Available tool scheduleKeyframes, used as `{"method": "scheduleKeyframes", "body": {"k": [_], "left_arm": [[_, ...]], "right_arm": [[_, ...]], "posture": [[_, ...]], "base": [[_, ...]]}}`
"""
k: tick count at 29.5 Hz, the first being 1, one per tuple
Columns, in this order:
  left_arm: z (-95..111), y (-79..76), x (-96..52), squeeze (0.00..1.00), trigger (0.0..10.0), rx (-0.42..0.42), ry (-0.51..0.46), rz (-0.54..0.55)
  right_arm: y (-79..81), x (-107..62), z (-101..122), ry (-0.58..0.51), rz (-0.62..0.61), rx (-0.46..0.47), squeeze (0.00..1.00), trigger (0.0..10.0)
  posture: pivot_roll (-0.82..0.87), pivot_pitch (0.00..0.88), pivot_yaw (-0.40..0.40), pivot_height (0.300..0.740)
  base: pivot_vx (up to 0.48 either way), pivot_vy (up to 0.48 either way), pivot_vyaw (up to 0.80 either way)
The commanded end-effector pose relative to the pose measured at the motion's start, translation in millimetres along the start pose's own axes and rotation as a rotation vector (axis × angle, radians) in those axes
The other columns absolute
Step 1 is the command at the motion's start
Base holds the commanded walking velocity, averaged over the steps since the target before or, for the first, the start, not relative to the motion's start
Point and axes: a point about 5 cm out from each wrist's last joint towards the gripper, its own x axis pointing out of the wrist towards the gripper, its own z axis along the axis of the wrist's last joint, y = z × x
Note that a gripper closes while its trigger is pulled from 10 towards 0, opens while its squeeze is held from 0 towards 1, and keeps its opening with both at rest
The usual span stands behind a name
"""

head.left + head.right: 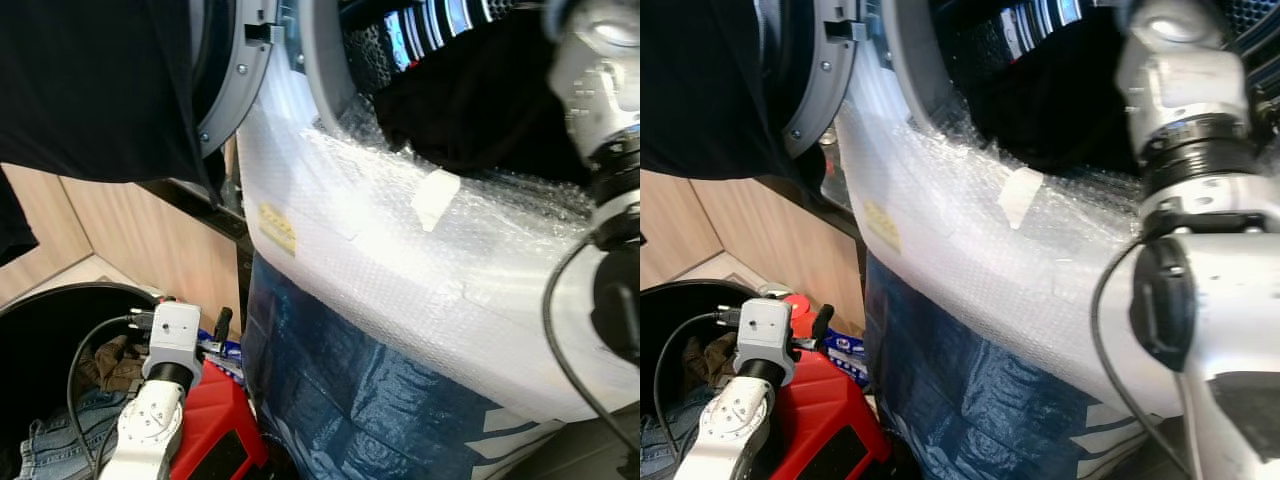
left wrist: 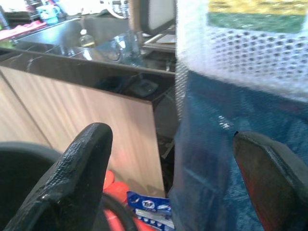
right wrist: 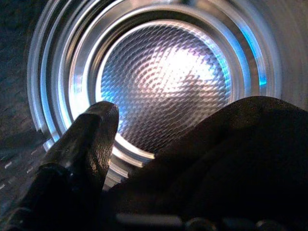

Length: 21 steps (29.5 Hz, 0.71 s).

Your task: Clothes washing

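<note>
Drum [image 3: 163, 79] interior open ahead of the right gripper [image 3: 159, 159]; a dark garment [image 3: 226, 159] blocks one side of it. Door opening [image 1: 470, 100] partly filled by black clothing; bubble wrap [image 1: 420, 250] covers the front. Low down, the left gripper [image 2: 168, 178] is hemmed by cabinet panel [image 2: 86, 110], red container [image 1: 215, 425] and black basket [image 1: 40, 330].

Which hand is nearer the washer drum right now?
The right. The right hand reaches into the drum with dark cloth against it. The left hand hangs low beside the blue-wrapped washer base, over the red container.
</note>
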Motion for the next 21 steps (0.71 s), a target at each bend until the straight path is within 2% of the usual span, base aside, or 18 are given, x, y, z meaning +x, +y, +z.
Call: {"method": "scheduleKeyframes", "body": {"k": [1,2,4,5,6,7,8,10,12,14,17,18,19,21], "left_arm": [[3.7,-3.5,0.9,0.0,10.0,-0.005,-0.01,-0.013],[3.8,-3.4,1.1,0.0,10.0,-0.006,-0.01,-0.012],[3.0,-5.0,1.3,0.0,10.0,-0.006,-0.003,-0.028],[3.0,-5.0,1.3,0.0,10.0,-0.006,-0.003,-0.028],[2.9,-5.6,1.1,0.0,10.0,-0.006,-0.001,-0.033],[2.6,-6.3,0.6,0.0,10.0,-0.007,0.002,-0.039],[2.6,-6.3,0.6,0.0,10.0,-0.007,0.002,-0.039],[2.3,-6.9,-0.8,0.0,10.0,-0.008,0.004,-0.043],[1.7,-7.5,-1.7,0.0,10.0,-0.01,0.007,-0.048],[1.0,-7.9,-2.3,0.0,10.0,-0.011,0.01,-0.051],[-0.6,-10.7,-3.9,0.0,10.0,-0.014,0.018,-0.062],[-0.6,-10.7,-3.9,0.0,10.0,-0.014,0.018,-0.062],[-1.0,-12.9,-4.1,0.0,10.0,-0.018,0.02,-0.07],[-1.3,-15.0,-4.1,0.0,10.0,-0.022,0.022,-0.076]], "right_arm": [[6.6,-0.7,-3.0,0.006,0.04,-0.013,0.0,10.0],[13.0,-2.4,-10.9,0.033,0.08,-0.024,0.0,10.0],[39.8,-13.5,-42.7,0.144,0.264,-0.033,0.0,10.0],[39.8,-13.5,-42.7,0.144,0.264,-0.033,0.0,10.0],[47.9,-18.5,-54.4,0.185,0.315,-0.022,0.0,10.0],[56.5,-27.0,-76.4,0.24,0.355,-0.063,0.0,10.0],[56.5,-27.0,-76.4,0.24,0.355,-0.063,0.0,10.0],[53.4,-31.4,-95.4,0.294,0.342,-0.087,0.0,10.0],[50.8,-32.7,-102.7,0.323,0.338,-0.073,0.0,10.0],[48.1,-32.9,-106.1,0.35,0.327,-0.033,0.0,10.0],[49.5,-29.6,-92.7,0.341,0.338,0.058,0.0,10.0],[49.5,-29.6,-92.7,0.341,0.338,0.058,0.0,10.0],[50.4,-26.8,-75.9,0.301,0.355,0.077,0.0,10.0],[48.1,-26.3,-64.5,0.276,0.36,0.081,0.0,10.0]], "posture": [[0.12,0.081,-0.111,0.74],[0.12,0.084,-0.108,0.74],[0.12,0.084,-0.107,0.74],[0.12,0.084,-0.107,0.74],[0.12,0.085,-0.106,0.74],[0.11,0.09,-0.104,0.74],[0.11,0.09,-0.104,0.74],[0.11,0.09,-0.106,0.74],[0.11,0.091,-0.111,0.74],[0.11,0.091,-0.111,0.74],[0.1,0.098,-0.108,0.74],[0.1,0.098,-0.108,0.74],[0.08,0.105,-0.109,0.74],[0.08,0.104,-0.11,0.74]], "base": [[0.0,0.0,0.0],[0.0,0.0,0.0],[0.0,0.0,0.0],[0.0,0.0,0.0],[0.0,0.0,0.0],[0.0,0.0,0.0],[0.0,0.0,0.0],[0.0,0.0,0.0],[0.0,0.0,0.0],[0.0,0.0,0.0],[0.0,0.0,0.0],[0.0,0.0,0.0],[0.0,0.0,0.0],[0.0,0.0,0.0]]}}
